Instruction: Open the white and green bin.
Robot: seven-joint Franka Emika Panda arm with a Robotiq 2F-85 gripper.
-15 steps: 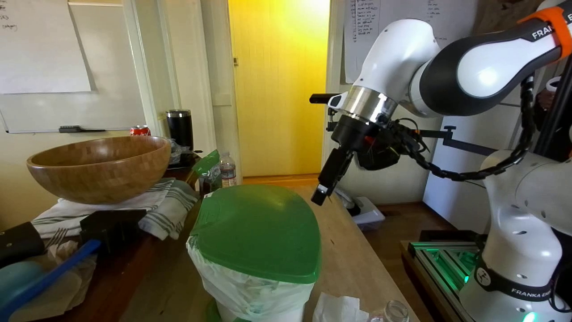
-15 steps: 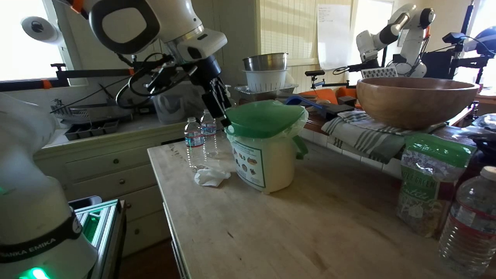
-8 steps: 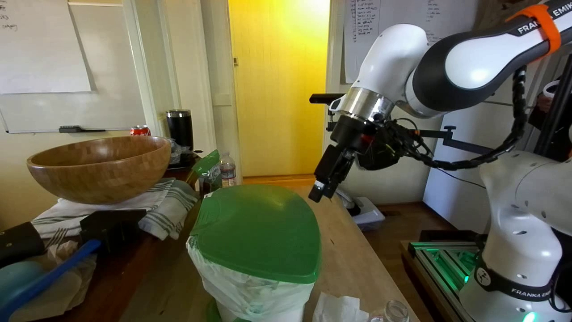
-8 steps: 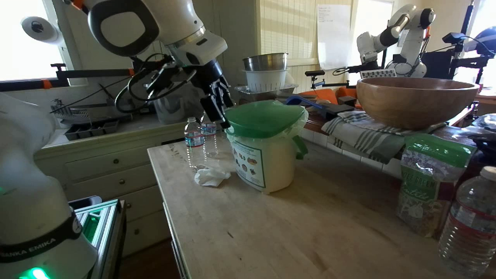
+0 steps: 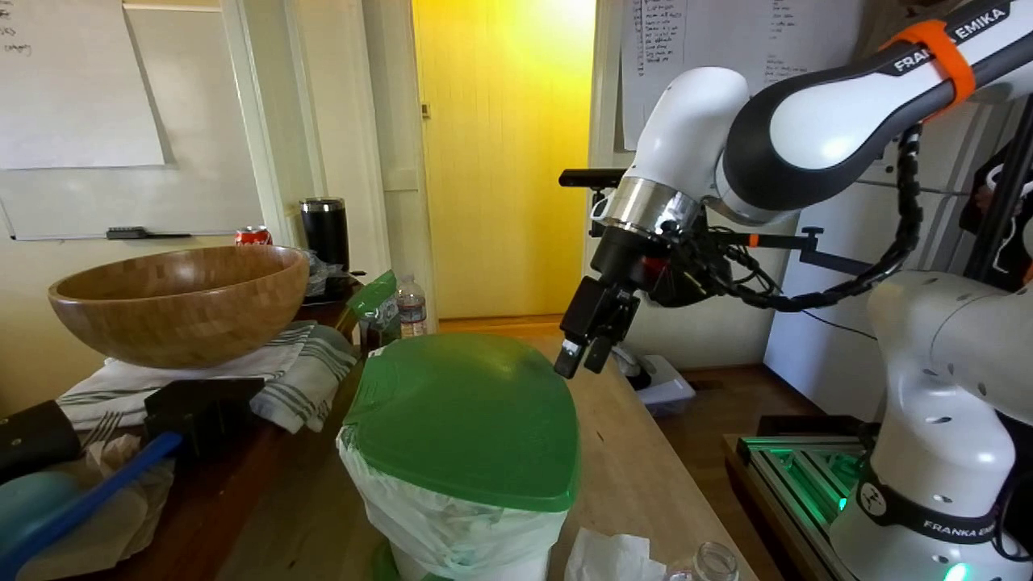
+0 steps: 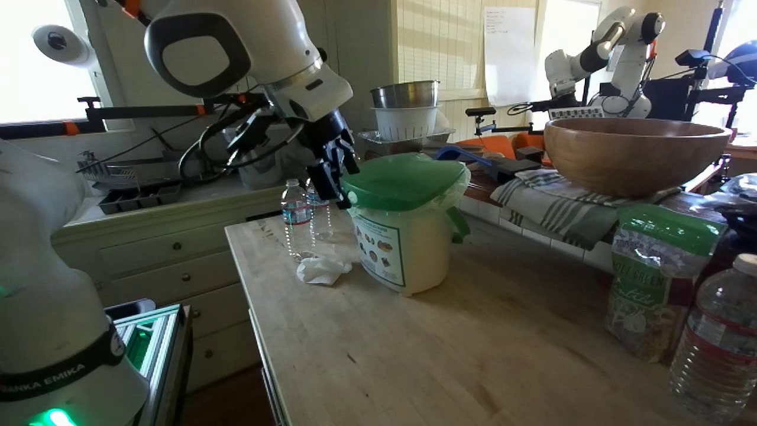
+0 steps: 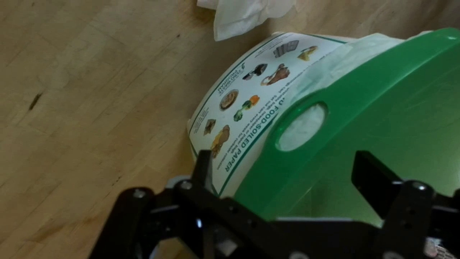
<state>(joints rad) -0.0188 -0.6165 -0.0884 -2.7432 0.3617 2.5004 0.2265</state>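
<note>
While the arm (image 5: 839, 137) slopes down from two o'clock in an exterior view, bent toward seven, I see its gripper (image 5: 583, 362) spread wide, at two o'clock from the closed white and green bin (image 5: 464, 456) on the worktop (image 5: 633, 480).

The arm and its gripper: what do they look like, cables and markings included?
The arm is white with black panels, a silver wrist ring, a black segmented cable and an orange strap by FRANKA EMIKA lettering; a black base band repeats the name. The gripper is black, with two blocky fingers.
</note>
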